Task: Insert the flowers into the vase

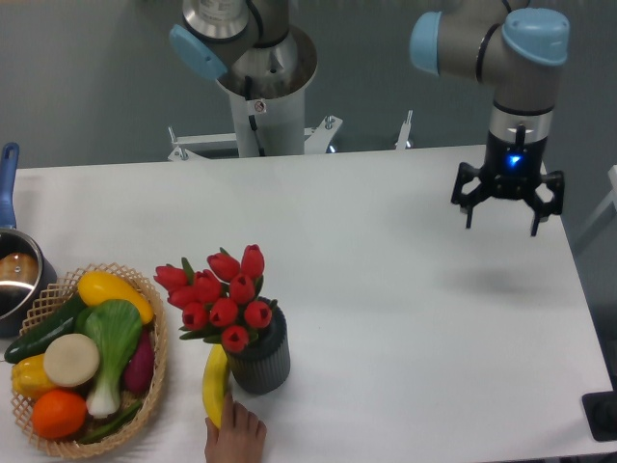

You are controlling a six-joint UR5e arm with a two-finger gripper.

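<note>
Flowers point(221, 297) hide vase point(259, 355) mouth; gripper point(503, 223) spread.

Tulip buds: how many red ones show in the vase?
9 visible on the flowers in the vase: three across the top, four in the middle, two lowest near the rim. More may be hidden behind.

My arm point(487, 43) has grey metal links with light blue joint caps; its black gripper point(507, 205) shows a small blue light.
</note>
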